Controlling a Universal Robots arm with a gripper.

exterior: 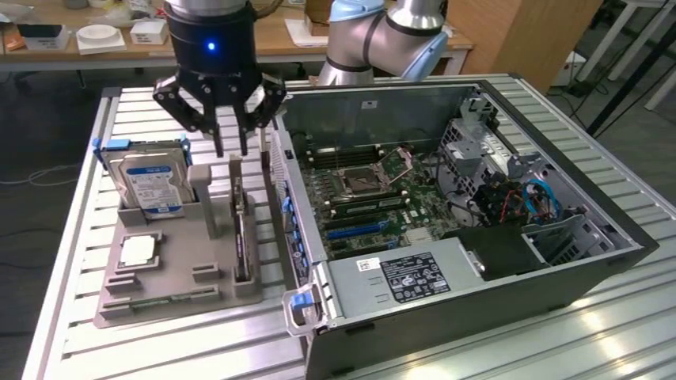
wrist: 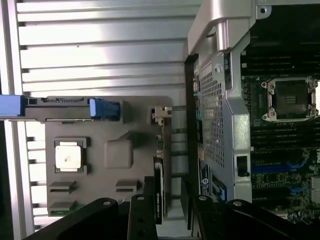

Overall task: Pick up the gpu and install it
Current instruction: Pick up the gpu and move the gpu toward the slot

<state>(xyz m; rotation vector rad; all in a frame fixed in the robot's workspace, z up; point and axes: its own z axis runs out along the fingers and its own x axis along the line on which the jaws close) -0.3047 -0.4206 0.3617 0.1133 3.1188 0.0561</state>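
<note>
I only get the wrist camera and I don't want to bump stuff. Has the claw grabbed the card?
Observer: No. The gripper is open, tips about at the top edge of the card, which stands on edge in the gray holder.
Operator: What's the blue bit next to it?
Observer: A frame around the hard drive, standing upright in the same holder, its blue-and-white label showing.
</note>
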